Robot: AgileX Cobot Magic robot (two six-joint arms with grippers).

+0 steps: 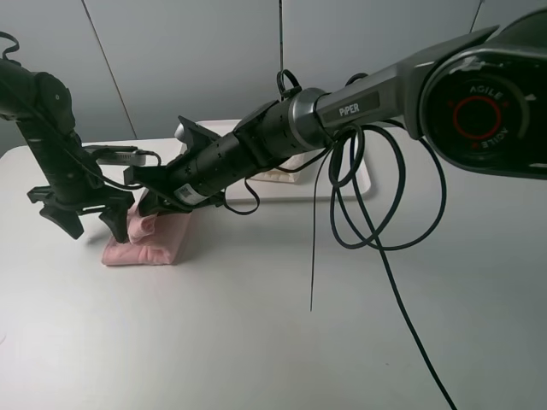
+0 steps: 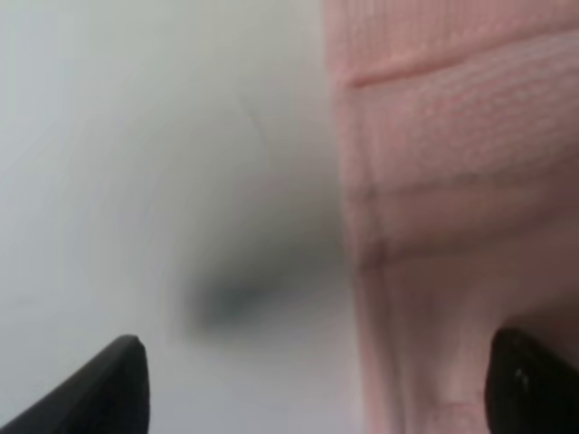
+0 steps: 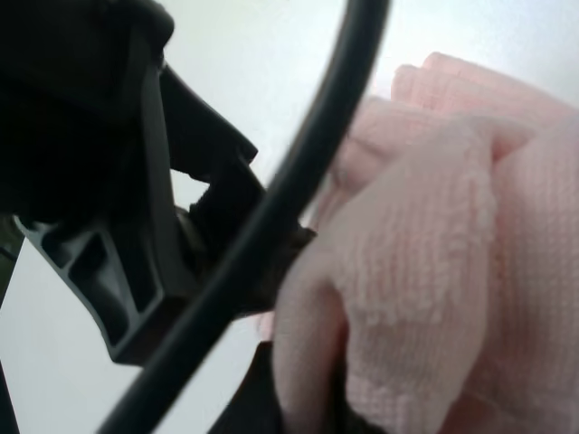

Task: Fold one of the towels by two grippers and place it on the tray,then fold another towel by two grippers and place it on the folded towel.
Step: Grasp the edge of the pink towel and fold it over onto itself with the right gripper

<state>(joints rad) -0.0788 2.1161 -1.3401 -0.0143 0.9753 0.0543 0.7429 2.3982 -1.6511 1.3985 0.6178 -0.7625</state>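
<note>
Now the pink towel (image 1: pixel 147 242) lies bunched on the table (image 1: pixel 256 333) at left centre. Spread wide, the left gripper (image 1: pixel 90 224) has one fingertip (image 1: pixel 117 226) pressing on the towel's left edge. Reaching across from the right, the right gripper (image 1: pixel 152 203) is pinched shut on the cloth's raised upper fold.

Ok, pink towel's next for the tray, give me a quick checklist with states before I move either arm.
1. Right end effector shut on the pink towel: ok, cloth bunched between its jaws.
2. Left end effector gripping the towel: not ok, jaws wide open at its edge.
3. Pink towel neatly folded: not ok, bunched.
4. Cream towel already on the tray: ok, though mostly hidden by the arm.
5. Cables clear of the towel: cannot tell.
</note>
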